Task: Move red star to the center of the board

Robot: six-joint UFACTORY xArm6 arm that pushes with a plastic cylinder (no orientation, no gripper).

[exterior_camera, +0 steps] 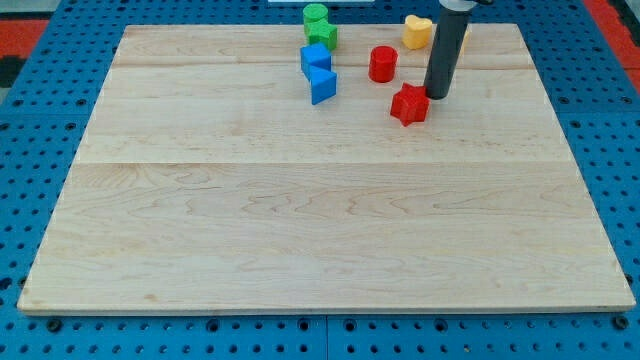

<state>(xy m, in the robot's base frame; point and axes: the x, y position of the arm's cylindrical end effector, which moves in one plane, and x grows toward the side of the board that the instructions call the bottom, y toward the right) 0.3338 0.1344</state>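
The red star [409, 104] lies on the wooden board [320, 220] in the upper right part of the view. My tip [437, 96] stands just right of the red star and a little above it, touching or nearly touching its upper right edge. The rod rises from there to the view's top edge. The board's middle lies down and to the left of the star.
A red cylinder [382, 64] stands up and left of the star. A blue cube [315, 58] and a blue triangle [323, 86] sit further left. A green cylinder [315, 15] and a green block [322, 37] are at the top. A yellow heart [417, 31] sits behind the rod's left side.
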